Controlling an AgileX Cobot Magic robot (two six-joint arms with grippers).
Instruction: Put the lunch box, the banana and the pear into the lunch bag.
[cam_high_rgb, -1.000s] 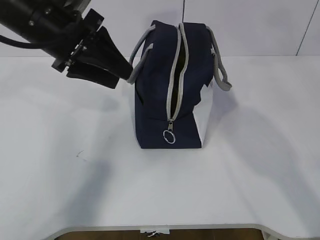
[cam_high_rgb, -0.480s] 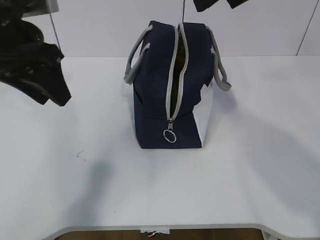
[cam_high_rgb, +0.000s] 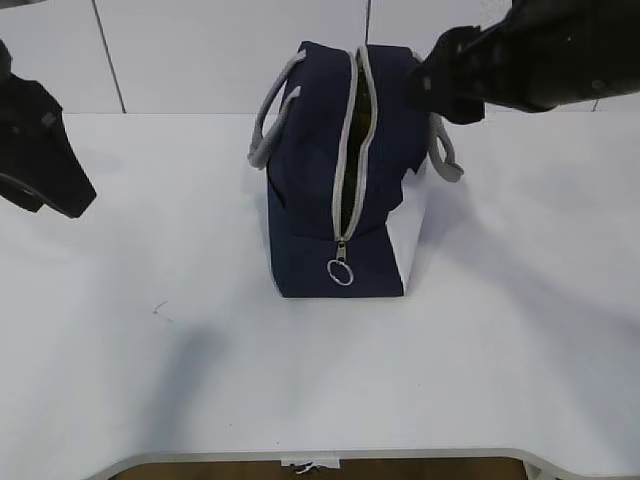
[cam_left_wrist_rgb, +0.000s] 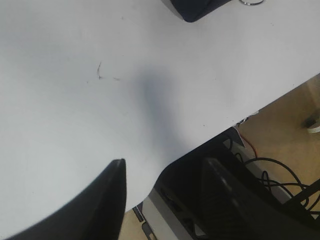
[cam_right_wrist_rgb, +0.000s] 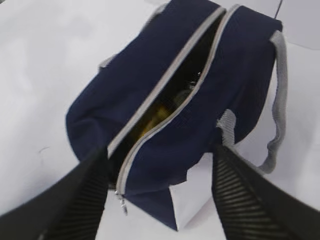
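The lunch bag (cam_high_rgb: 340, 175) stands upright near the middle of the white worktop (cam_high_rgb: 200, 380), toward its far side, and we see its grey zipper (cam_high_rgb: 347, 150) undone along the top, the slit gaping a little. The metal ring pull (cam_high_rgb: 340, 271) hangs at the near end of the zipper, low on the bag's front face. Grey handles (cam_high_rgb: 268, 130) droop on either side. Through the right wrist view we look down into the opening (cam_right_wrist_rgb: 170, 95), where something yellowish shows inside; we cannot tell which item it is.

The right claw (cam_right_wrist_rgb: 160, 195) hovers above the bag with its two fingers (cam_right_wrist_rgb: 245, 200) spread apart, near the bag's right-hand handle, holding nothing. The left claw (cam_left_wrist_rgb: 165, 200) sits well off to the left of the bag, over the worktop's near edge, its fingers parted and empty.
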